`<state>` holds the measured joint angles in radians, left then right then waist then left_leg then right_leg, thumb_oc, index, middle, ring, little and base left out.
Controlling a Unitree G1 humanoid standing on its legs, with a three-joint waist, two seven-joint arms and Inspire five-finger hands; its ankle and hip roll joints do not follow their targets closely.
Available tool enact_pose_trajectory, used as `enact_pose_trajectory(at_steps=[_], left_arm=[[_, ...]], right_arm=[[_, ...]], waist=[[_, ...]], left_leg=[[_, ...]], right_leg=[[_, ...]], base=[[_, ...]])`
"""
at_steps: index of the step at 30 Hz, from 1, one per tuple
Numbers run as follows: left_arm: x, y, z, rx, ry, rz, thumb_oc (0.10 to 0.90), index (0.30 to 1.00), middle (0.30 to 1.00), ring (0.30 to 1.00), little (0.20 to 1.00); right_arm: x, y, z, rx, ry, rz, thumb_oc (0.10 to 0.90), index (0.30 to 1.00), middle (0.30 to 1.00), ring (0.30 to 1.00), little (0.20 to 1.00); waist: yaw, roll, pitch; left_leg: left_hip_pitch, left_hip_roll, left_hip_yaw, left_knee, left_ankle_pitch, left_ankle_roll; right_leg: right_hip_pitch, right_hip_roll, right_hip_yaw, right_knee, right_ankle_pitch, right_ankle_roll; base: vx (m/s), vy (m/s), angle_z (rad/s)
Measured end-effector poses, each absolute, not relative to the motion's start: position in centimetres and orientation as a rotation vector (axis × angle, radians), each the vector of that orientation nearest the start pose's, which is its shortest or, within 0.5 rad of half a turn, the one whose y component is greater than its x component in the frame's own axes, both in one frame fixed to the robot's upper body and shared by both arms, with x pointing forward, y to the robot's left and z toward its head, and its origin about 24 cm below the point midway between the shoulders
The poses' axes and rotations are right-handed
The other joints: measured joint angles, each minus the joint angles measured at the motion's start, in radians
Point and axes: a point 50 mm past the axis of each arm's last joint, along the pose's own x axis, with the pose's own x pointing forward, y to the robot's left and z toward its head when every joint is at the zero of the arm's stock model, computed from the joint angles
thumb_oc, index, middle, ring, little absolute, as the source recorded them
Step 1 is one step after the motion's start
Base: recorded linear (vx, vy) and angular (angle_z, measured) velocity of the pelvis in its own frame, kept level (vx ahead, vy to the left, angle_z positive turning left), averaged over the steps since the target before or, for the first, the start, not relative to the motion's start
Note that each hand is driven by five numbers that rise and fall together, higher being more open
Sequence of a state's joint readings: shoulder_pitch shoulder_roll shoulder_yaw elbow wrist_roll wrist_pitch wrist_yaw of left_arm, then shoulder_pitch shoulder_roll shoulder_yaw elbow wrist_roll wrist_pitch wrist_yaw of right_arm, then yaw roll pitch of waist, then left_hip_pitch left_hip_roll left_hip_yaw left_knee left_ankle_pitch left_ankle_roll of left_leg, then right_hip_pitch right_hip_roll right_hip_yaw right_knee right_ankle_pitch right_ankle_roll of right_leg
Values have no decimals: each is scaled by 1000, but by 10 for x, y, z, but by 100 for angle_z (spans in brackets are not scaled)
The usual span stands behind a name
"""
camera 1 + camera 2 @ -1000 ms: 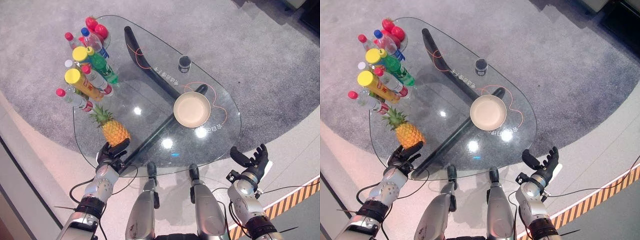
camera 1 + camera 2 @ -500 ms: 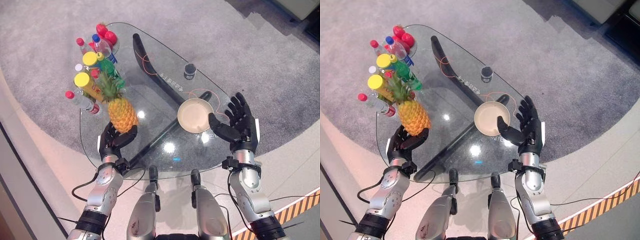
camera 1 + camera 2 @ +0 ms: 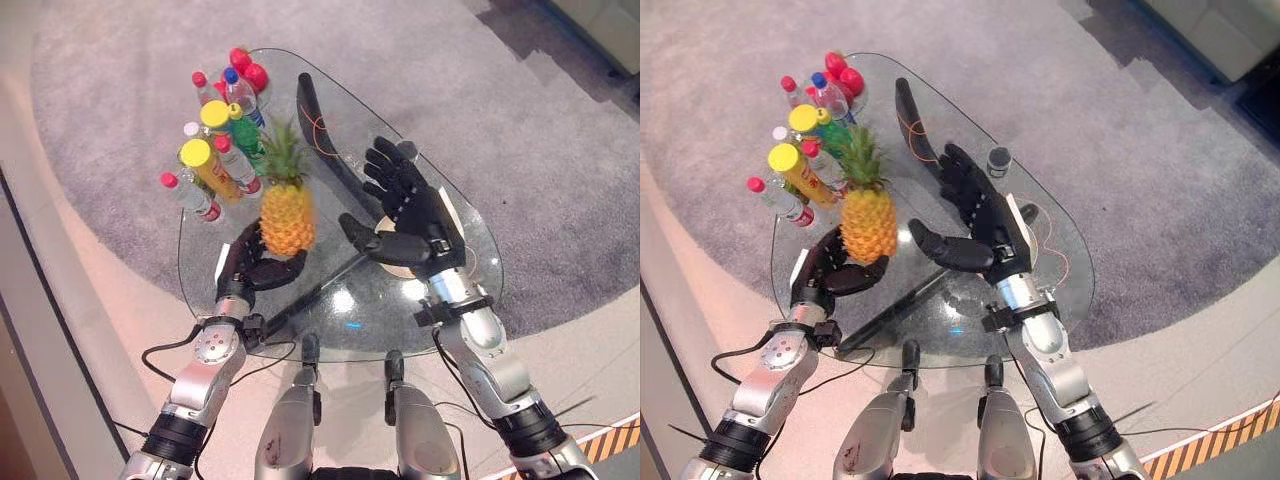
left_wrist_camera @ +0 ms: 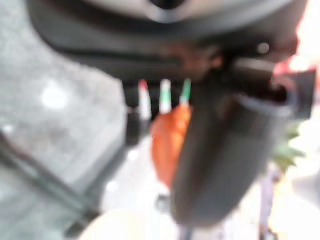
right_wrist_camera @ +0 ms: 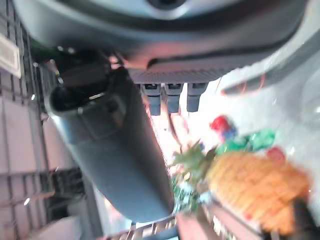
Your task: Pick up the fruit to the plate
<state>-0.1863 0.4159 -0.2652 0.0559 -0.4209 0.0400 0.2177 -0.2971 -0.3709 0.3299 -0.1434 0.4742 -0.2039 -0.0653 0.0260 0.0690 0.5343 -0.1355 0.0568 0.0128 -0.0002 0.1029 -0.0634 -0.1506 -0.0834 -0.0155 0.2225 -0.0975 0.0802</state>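
Bottles [image 3: 215, 160] bunched at the table's far-left end, same cluster as before; the whole view has shifted, so that's camera motion, not the bottles; left hand [image 3: 252, 270] now carries the pineapple [image 3: 286, 215] upright, well clear of the glass table [image 3: 470, 300], fingers and thumb curled under and round its base (a second ago the fruit sat on the glass by the near-left edge with the hand just closing on it; half a second ago it was only partly raised); it has also travelled toward the middle, so the lift is done and the carry to the plate is underway; right hand [image 3: 410, 215] has swung in from beside the table edge and now hovers over the plate [image 3: 400, 268], mostly covering it, fingers spread straight, thumb out, holding nothing; looks like it's set to receive or steady the fruit; it will probably need to clear the plate before the drop.
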Motion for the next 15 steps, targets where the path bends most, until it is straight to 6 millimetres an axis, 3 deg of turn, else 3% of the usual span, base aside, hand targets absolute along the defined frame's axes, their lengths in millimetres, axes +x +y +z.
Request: enact_pose_trajectory(at_steps=[7, 15], left_arm=[[280, 160, 56, 104, 75, -164, 100, 300, 300, 300, 200], [272, 149, 54, 192, 69, -276, 100, 300, 300, 300, 200]], right_arm=[[279, -115, 152, 197, -452, 334, 800, 900, 900, 900, 900], [290, -125, 125, 218, -313, 220, 800, 900, 900, 900, 900]], waist=[[-1, 0, 0], [-2, 1, 0]], left_leg=[[-1, -8, -2, 0, -1, 0], [-25, -13, -3, 21, -4, -2]], right_leg=[[0, -8, -1, 3, -1, 2], [-27, -14, -2, 37, -16, 3]], base=[[-10, 10, 1], [-25, 27, 1]])
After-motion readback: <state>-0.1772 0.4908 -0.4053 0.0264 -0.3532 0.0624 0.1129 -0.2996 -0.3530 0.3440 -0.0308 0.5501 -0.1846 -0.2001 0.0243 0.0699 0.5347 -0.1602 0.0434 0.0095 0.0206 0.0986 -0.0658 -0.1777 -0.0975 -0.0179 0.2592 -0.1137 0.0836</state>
